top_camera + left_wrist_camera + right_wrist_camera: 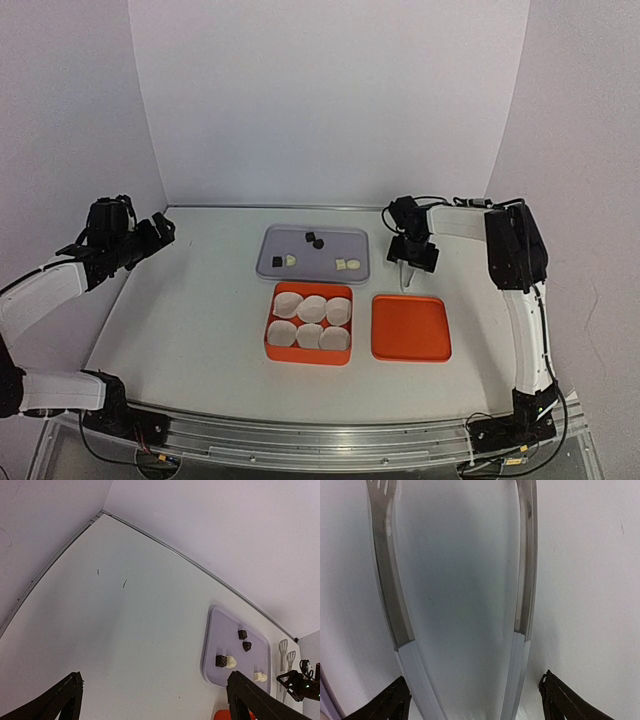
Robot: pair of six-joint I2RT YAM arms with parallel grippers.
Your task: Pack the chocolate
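Your right gripper point(475, 682): jaws wide, straddling the tongs point(390, 580), grip not yet evident. Your left gripper point(155, 676): jaws wide, empty, at the counter point(200, 320) left edge. Chocolate point(312, 240) sits on the lilac tray point(315, 268), mid-counter toward the far edge. Pieces look tiny, light and easily marked, so pinch each one gently across opposite sides.

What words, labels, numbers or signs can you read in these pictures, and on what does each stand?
None can be read.
The tray, chocolate, box, cups, lid and tongs are all plain.
Any marks on the arm bases are too small to tell.
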